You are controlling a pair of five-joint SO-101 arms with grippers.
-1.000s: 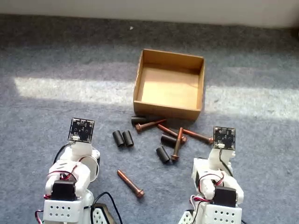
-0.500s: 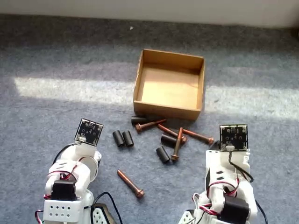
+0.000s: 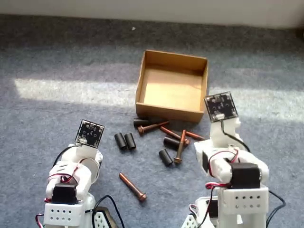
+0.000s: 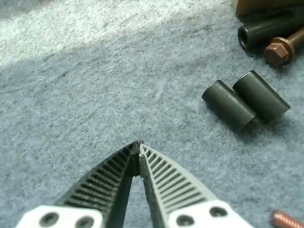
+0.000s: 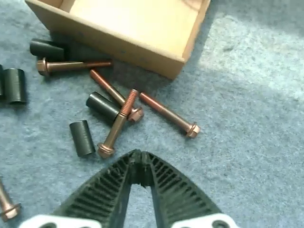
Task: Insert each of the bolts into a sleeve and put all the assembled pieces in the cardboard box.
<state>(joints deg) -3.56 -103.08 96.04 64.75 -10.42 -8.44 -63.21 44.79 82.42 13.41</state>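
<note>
Your right tool (image 5: 140, 156) — clenched, empty — has swung forward toward the mid-frame bolts (image 3: 180, 145); left tool (image 4: 139, 146) clenched too — nothing assembled yet.

The floor covering (image 4: 95, 71) is grey cloth, fuzzy and matt like felt carpet. The cardboard box (image 5: 109, 45) is plain brown card, matt and smooth. The bolts (image 5: 168, 115) are copper-toned metal with a dull sheen. The sleeves (image 4: 229, 105) look black, smooth and matt. The left gripper (image 4: 139, 146) has ribbed fingers (image 4: 166, 183) of matt grey plastic.
</note>
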